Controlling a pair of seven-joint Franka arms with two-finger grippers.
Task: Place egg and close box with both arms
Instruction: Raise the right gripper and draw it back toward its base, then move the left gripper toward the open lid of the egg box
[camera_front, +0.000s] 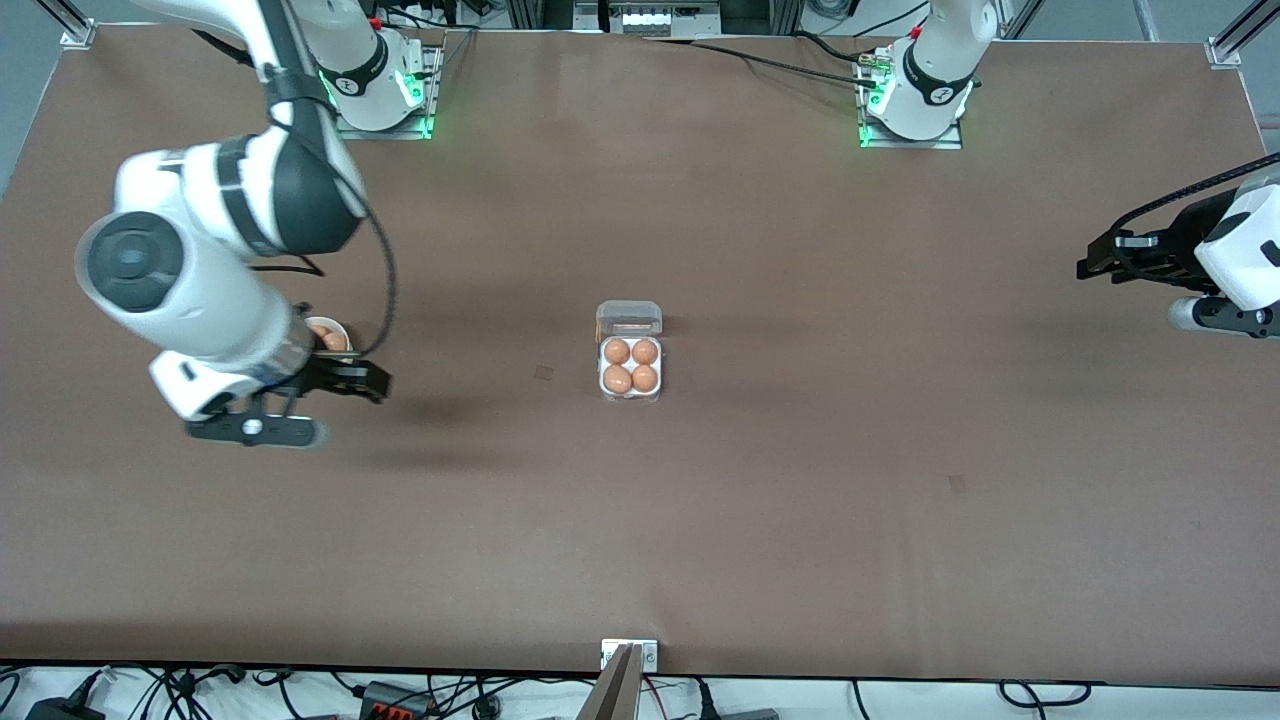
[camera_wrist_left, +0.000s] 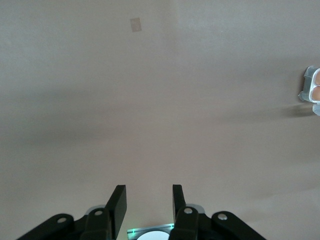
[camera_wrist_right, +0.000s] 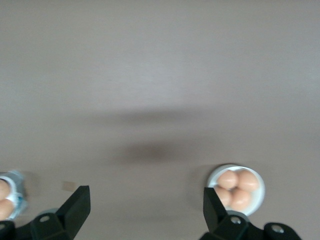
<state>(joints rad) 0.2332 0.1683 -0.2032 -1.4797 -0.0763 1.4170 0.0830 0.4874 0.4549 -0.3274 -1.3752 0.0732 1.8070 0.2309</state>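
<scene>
The box sits mid-table with its clear lid open on the side farther from the front camera. Each of its four cells holds a tan-orange egg; I cannot tell them apart. My right gripper hangs open and empty over the table beside a white bowl, toward the right arm's end; its fingers stand wide apart. The box's edge shows in the right wrist view. My left gripper is open and empty, up over the left arm's end of the table, and also shows in its own wrist view. The box's edge shows there too.
A round white bowl with several eggs stands by the right gripper and partly under the right arm; it also shows in the right wrist view. Small tape marks lie on the brown table.
</scene>
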